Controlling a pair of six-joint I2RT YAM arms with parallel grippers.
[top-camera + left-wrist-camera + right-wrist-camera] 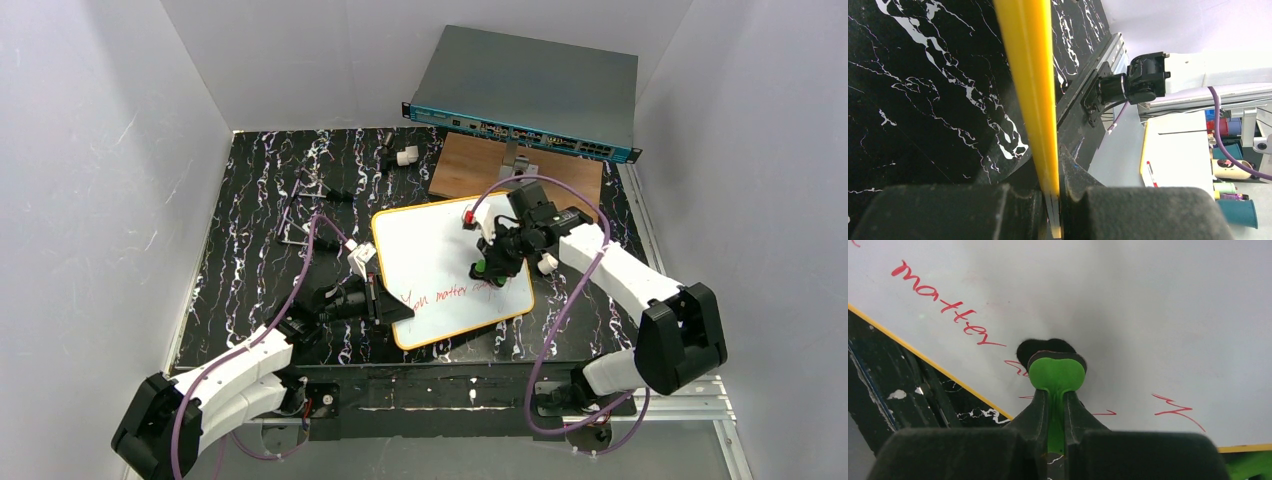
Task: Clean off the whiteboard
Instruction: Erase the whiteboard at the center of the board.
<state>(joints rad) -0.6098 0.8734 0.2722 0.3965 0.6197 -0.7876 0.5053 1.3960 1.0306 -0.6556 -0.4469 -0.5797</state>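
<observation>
The whiteboard (440, 262), white with a yellow-orange rim, is held up above the black marbled table. Red handwriting (440, 296) runs along its near part and reads "matter" (943, 305) in the right wrist view. My left gripper (388, 306) is shut on the board's near left edge. In the left wrist view the yellow rim (1030, 90) runs between the closed fingers of the left gripper (1054, 175). My right gripper (492, 262) is shut on a green eraser handle (1056, 374) over the board (1128, 305). The eraser's black pad (1040, 346) rests on the surface beside the red strokes.
A brown wooden board (475, 165) lies behind the whiteboard, with a grey network switch (530, 90) raised above it. A small white object (406, 156) and a wire frame (300, 215) sit at the back left. White walls enclose the table on three sides.
</observation>
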